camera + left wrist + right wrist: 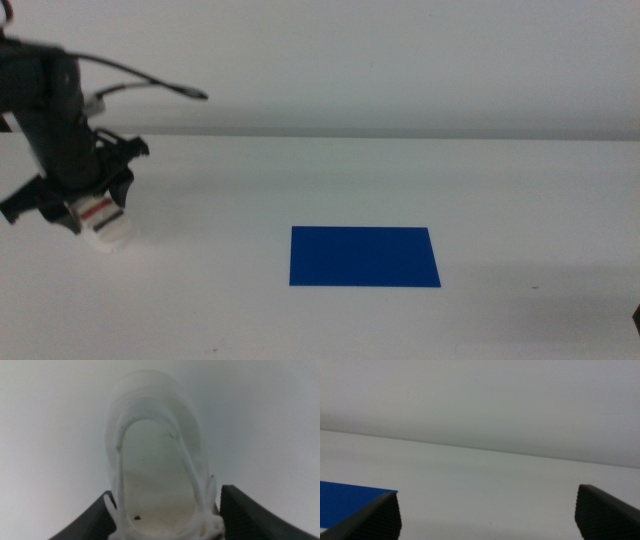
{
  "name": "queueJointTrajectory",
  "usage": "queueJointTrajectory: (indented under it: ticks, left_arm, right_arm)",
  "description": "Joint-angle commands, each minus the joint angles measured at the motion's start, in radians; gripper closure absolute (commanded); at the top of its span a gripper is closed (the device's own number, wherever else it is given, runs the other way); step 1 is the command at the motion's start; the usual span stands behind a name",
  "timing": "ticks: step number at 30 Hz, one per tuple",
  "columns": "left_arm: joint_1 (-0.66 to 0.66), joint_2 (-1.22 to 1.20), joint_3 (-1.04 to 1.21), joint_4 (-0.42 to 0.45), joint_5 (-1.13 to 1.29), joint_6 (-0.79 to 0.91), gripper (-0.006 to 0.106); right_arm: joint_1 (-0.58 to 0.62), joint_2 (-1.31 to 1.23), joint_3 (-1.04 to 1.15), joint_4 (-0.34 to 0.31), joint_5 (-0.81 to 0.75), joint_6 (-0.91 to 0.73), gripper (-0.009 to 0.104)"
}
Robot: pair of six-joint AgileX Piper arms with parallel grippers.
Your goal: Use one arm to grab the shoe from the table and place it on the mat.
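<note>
1. The shoe point(105, 222) sits between the left gripper's point(88, 205) jaws near the table's point(300, 310) left edge.
2. The mat point(363, 256) lies flat on the table, well to the shoe's right, nearer the front edge.
3. The right gripper point(487, 515) waits near the mat's right side.

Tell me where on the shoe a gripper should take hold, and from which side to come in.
Grip across the narrow width, one jaw on each long side of the sole, coming down from above. The shoe is long and slim, with flat side walls, and its open top lets the jaws straddle it. The left gripper already holds it this way at the table's left; the right gripper waits open near the mat.
</note>
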Motion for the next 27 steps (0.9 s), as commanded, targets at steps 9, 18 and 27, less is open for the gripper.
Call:
queueJointTrajectory:
  ticks: [9,18,27]
  left_arm:
    - [-0.441,-0.143,-0.016,0.060,0.159,-0.381,0.102]
    - [-0.722,0.162,-0.327,-0.027,0.232,-0.442,0.102]
    - [-0.828,0.444,-0.726,-0.090,0.298,-0.351,0.102]
  right_arm:
    - [0.000,-0.038,0.043,-0.001,-0.007,0.000,0.002]
    - [0.000,-0.038,0.043,-0.001,-0.007,0.000,0.002]
    - [0.000,-0.038,0.043,-0.001,-0.007,0.000,0.002]
